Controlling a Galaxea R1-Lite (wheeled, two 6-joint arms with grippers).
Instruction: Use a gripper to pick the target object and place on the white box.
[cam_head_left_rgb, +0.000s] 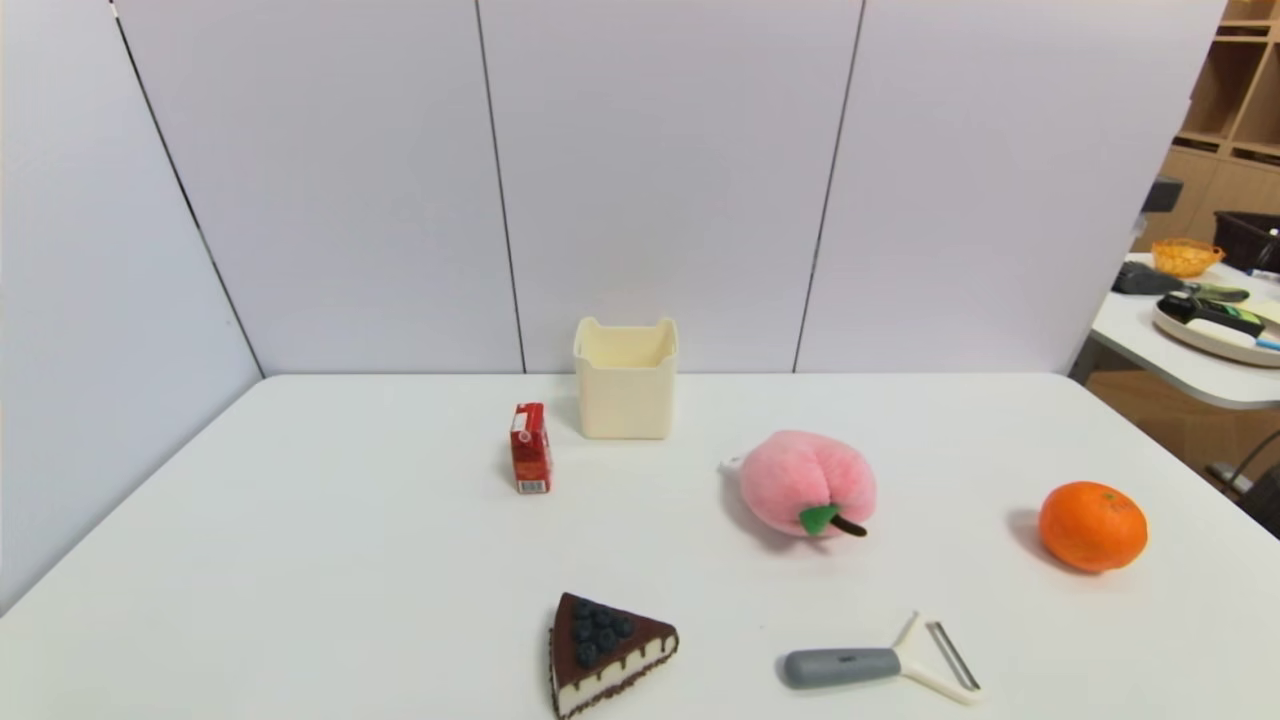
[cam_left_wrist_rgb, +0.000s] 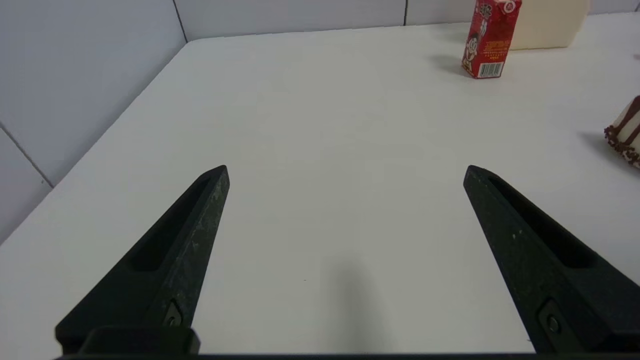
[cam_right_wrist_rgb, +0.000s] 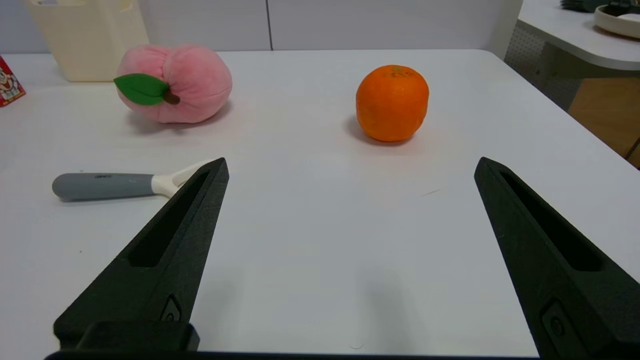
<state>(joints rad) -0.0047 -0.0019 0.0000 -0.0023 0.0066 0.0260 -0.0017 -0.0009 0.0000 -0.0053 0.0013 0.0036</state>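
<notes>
**Both tools spread above the worktop, nothing held**

The left tool (cam_left_wrist_rgb: 346, 172) hangs level over the left part of the white worktop (cam_head_left_rgb: 330, 520), its two black pointed fingers (cam_left_wrist_rgb: 200, 210) spread wide with only bare surface between them. The right tool (cam_right_wrist_rgb: 350, 167) hangs the same way over the right part, its fingers (cam_right_wrist_rgb: 197, 200) also spread wide and gripping nothing. Neither arm shows in the head view.

The white box (cam_head_left_rgb: 626, 395) stands upright at the far middle of the worktop, close to the back wall panels (cam_head_left_rgb: 660, 180); from the head view its inside looks cream and no contents can be made out. The tan-brown target object cannot be found in any view, so its place cannot be told.

A small red carton (cam_head_left_rgb: 530, 448) stands just beside the box, on its left and a little nearer. A pink plush peach (cam_head_left_rgb: 808, 484) with a green leaf lies to the box's right and nearer. An orange (cam_head_left_rgb: 1092, 526) sits well apart, toward the right edge. At the near edge lie a chocolate cake slice (cam_head_left_rgb: 606, 650) topped with blueberries and, to its right, a grey-handled peeler (cam_head_left_rgb: 880, 664).
</notes>
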